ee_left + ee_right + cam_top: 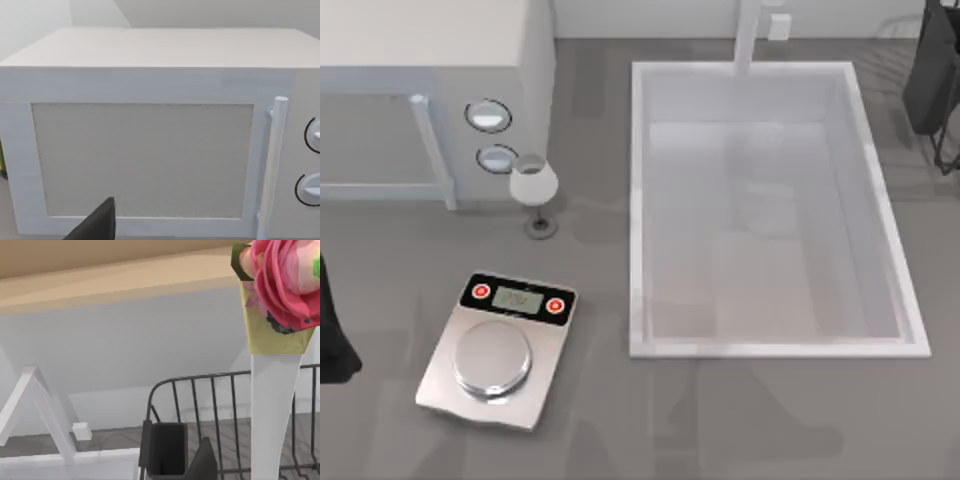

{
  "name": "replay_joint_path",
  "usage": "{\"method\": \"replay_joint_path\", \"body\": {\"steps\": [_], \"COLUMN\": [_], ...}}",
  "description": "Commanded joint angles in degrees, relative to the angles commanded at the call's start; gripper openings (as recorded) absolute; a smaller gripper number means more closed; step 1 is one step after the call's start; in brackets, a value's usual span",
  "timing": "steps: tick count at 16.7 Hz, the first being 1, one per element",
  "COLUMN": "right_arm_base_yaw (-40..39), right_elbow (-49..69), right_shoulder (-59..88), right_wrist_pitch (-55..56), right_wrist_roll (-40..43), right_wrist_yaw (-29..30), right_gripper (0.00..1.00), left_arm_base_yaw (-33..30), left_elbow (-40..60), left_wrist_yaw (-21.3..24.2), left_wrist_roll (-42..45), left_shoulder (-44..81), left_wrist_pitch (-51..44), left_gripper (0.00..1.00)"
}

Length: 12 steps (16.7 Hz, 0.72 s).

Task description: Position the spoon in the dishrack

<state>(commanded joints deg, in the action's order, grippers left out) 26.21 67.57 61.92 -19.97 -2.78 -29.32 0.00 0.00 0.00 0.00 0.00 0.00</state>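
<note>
Right hand grips the spoon (pixel 272 385) upright — its cream handle close before the dishrack (pixel 200 385), just above its wires; left hand's opening cannot be told — it faces the microwave (pixel 150 150).

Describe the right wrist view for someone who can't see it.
A long white spoon handle with a yellow band and rose-like red end stands close to the camera. Behind it is a dark wire dishrack with a dark box-like holder, against a pale wall.

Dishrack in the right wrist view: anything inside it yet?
At the dishrack's left end a dark slab-like compartment shows in front of the wires, with bare floor beside it. The spoon, its white handle upright, covers part of the rack; what lies behind the handle cannot be seen.
</note>
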Motion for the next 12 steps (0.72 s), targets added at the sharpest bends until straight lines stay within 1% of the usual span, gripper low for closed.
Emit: {"method": "replay_joint_path", "body": {"steps": [3, 5, 12], "right_arm_base_yaw": [7.2, 9.7, 9.5], "right_elbow": [-1.4, -1.8, -1.7], "right_shoulder": [-3.6, -5.0, -4.3], "right_wrist_pitch": [8.5, 11.2, 12.2], "right_wrist_roll": [1.4, 1.8, 1.7], "right_wrist_yaw": [-4.3, -5.8, -5.6], "right_gripper": [0.0, 0.0, 0.0], "left_arm_base_yaw": [0.0, 0.0, 0.0], "left_elbow": [0.0, 0.0, 0.0], "left_wrist_yaw": [0.0, 0.0, 0.0], "left_wrist_roll": [0.0, 0.0, 0.0], "left_shoulder": [0.0, 0.0, 0.0], "left_wrist_pitch": [0.0, 0.0, 0.0], "left_gripper": [1.0, 1.0, 1.0]}}
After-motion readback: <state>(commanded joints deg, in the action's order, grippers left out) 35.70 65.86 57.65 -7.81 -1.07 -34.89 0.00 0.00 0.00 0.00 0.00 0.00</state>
